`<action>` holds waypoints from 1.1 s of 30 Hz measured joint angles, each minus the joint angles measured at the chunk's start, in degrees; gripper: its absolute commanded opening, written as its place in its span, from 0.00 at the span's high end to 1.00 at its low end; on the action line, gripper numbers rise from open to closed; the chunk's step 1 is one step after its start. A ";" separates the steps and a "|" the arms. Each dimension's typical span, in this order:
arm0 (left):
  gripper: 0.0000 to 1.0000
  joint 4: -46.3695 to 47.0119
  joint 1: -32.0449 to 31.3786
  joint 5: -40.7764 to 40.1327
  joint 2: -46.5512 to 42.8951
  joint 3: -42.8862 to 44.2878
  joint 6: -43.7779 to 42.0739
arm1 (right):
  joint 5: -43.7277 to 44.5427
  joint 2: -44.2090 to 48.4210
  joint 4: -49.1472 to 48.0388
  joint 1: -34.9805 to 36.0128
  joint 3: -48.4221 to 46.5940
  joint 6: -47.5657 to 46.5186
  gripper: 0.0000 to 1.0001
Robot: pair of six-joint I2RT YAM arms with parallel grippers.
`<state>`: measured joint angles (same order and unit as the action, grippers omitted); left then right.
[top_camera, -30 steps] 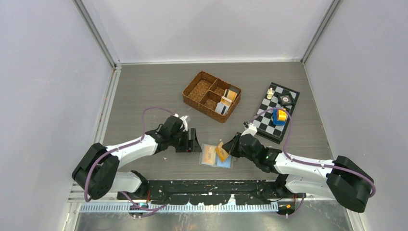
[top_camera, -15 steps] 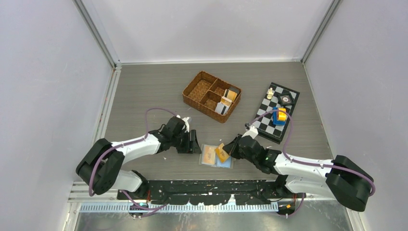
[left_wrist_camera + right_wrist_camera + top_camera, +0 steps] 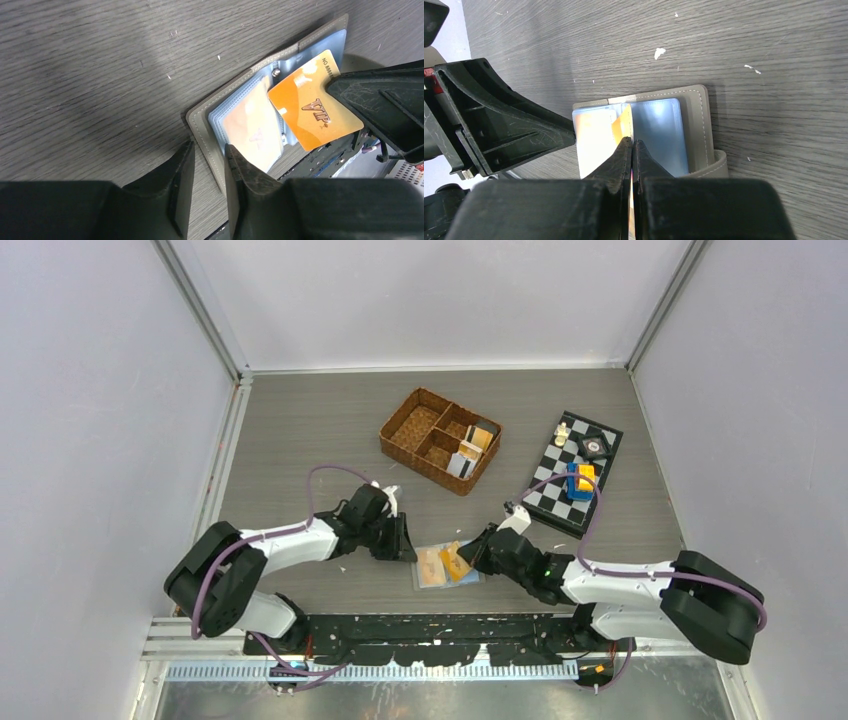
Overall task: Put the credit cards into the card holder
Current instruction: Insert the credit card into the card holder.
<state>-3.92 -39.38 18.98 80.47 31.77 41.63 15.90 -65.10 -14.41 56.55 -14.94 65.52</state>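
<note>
**Credit card poised at the holder, more to fetch**

Credit cards are going in one at a time, and the job looks somewhere between early and midway. At the left, the left gripper [image 3: 207, 150] stands with its jaws a narrow gap apart. Its tips are down at the left edge of the card holder [image 3: 201, 131], which lies open and flat on the table [image 3: 90, 75] near the arm bases. Whether the gripper presses on the cover I cannot tell. One pale card [image 3: 250, 131] already sits inside the left clear sleeve [image 3: 218, 116]. Just right of it, an orange card [image 3: 310, 112] is tilted over the holder, one edge down near the middle fold, not yet slid in. The right gripper [image 3: 631, 142] is clamped on that card. Farther back and to the right, the basket [image 3: 412, 420] holds more cards [image 3: 470, 450]; how many I cannot tell. By my reading, one card is in, one is at the point of insertion, and the rest are yet to be fetched.
</note>
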 measured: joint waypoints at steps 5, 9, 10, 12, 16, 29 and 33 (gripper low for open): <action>0.81 0.44 0.00 0.13 0.59 -0.22 0.13 | 0.94 -1.64 -3.04 0.42 1.16 0.68 0.99; 0.87 0.42 0.07 0.04 0.81 -0.26 0.07 | 1.64 -3.10 -5.53 0.72 1.70 0.85 0.99; 0.88 0.46 0.07 0.02 0.92 -0.31 -0.02 | 1.86 -3.52 -6.32 0.76 1.77 0.85 0.99; 0.90 0.48 0.07 0.04 1.05 -0.31 0.02 | 2.12 -4.26 -7.50 0.85 1.79 0.85 1.00; 0.94 0.46 0.07 -0.02 1.14 -0.33 0.02 | 2.89 -5.57 -10.03 1.36 2.27 0.85 0.99; 1.00 0.70 0.09 0.04 1.51 -0.33 0.11 | 4.92 -10.34 -14.93 3.32 2.40 2.32 0.90; 1.00 0.70 0.09 0.02 1.51 -0.33 0.11 | 5.73 -10.80 -14.99 3.78 2.40 2.80 0.82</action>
<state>-3.22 -39.29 19.00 81.97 31.44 41.74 21.63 -75.90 -29.41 60.34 -12.53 68.31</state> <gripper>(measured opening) 0.009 0.140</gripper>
